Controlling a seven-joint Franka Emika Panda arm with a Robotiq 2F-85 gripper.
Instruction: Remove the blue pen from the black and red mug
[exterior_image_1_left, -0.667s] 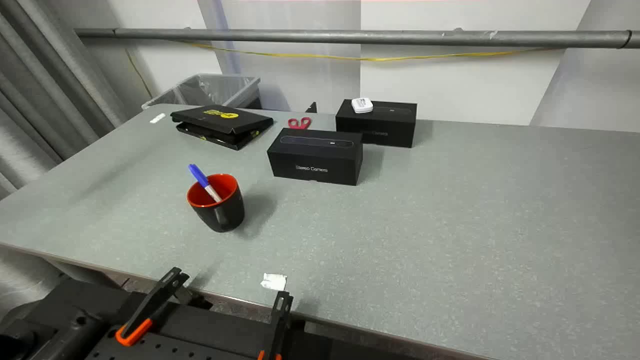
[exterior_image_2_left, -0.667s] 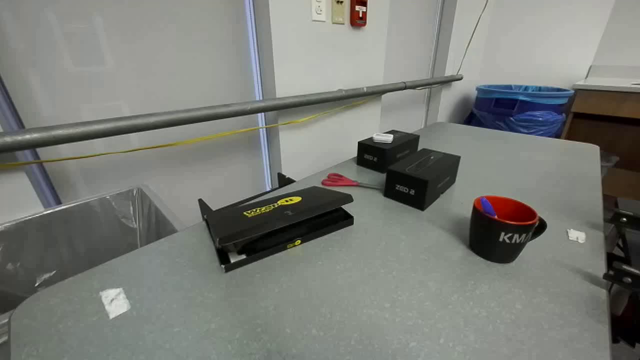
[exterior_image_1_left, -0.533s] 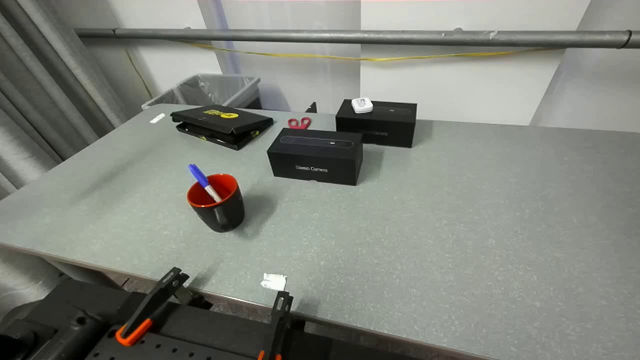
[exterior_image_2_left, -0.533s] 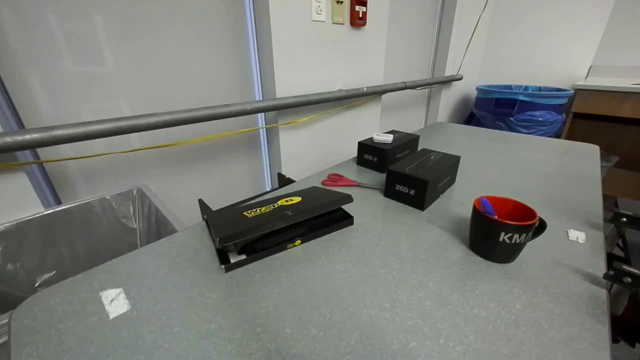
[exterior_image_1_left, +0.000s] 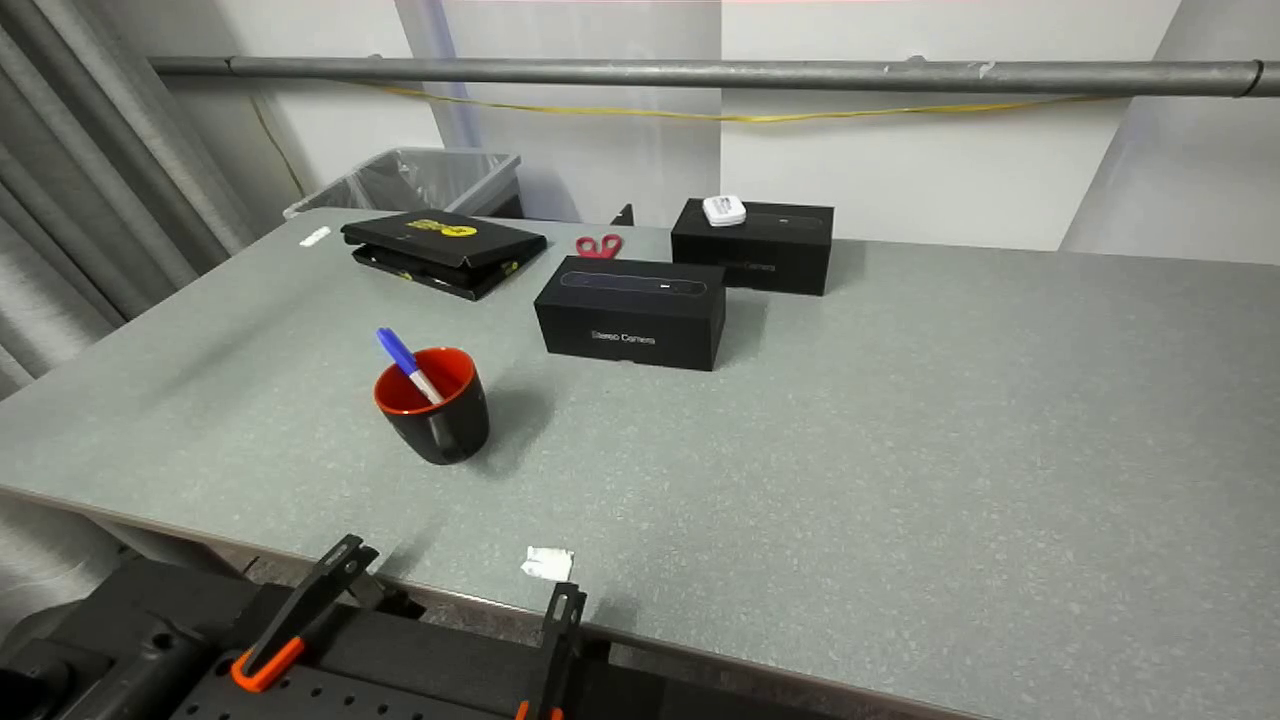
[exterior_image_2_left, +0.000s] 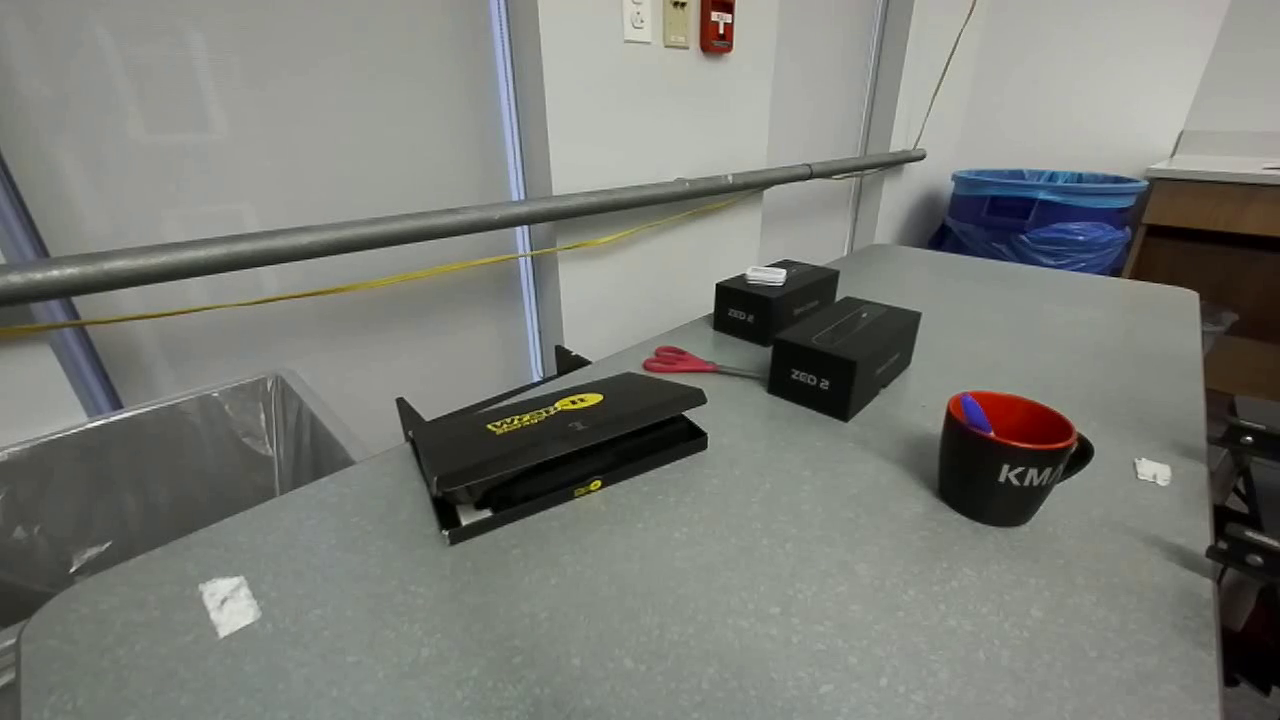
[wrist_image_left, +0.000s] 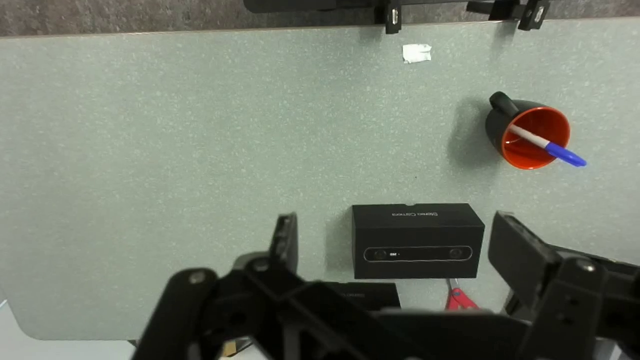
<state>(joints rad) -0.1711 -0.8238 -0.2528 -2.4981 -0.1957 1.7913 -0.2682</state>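
The black and red mug stands upright on the grey table and also shows in an exterior view and, at right, in the wrist view. The blue pen leans inside it, blue cap up and out over the rim, whitish barrel down in the mug. The pen also shows in an exterior view and in the wrist view. My gripper is open and empty, high above the table, with the mug off to its upper right in the wrist view. Neither exterior view shows the gripper.
A black box stands below my open fingers, with a second black box behind it bearing a small white case. Red scissors lie beside them. A flat, part-open black box lies near a lined bin. Clamps line the table's edge.
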